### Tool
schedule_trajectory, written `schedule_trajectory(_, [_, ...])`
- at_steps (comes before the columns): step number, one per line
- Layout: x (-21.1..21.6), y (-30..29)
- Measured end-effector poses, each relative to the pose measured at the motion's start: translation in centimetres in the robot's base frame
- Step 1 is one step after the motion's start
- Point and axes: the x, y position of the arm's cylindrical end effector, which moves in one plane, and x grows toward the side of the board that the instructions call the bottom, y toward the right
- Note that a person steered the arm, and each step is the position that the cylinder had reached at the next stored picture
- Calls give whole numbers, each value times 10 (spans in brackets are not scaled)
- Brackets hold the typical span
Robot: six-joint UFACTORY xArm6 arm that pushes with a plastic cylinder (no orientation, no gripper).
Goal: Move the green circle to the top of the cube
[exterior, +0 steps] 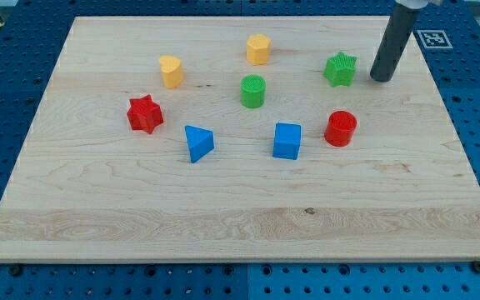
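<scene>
In the single camera view, a pale wooden board (248,225) with fine lengthwise grain lay on a blue perforated table (7,83). My tip (381,78) rested at the far right of the board, the lower end of a smooth, dark, straight rod coming down from the view's top. The arm carried no claw, so there was nothing to call wide, narrow or holding; the rod touched no block.

Just left of my tip, apart from it, stood the green star (340,69), its top ridged. The green circle (252,91), a short upright cylinder with a ribbed top face, sat near the board's middle, well left of my tip and of the star. The blue cube (287,140) stood nearer to the camera and a little to the right of the green circle, a clear gap of bare wood between them.

Right of the cube was the red cylinder (340,128), also ribbed. Left of the cube lay the blue triangle (197,142), a wedge. Farther left stood the red star (145,113). At the far side were two yellow blocks: a heart-like one (171,71) on the left and a hexagonal one (258,49) beyond the green circle. All the blocks looked like matte plastic.
</scene>
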Motion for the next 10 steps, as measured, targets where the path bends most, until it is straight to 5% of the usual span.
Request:
schedule_trajectory(4, [-26, -227])
schedule_trajectory(10, [21, -190])
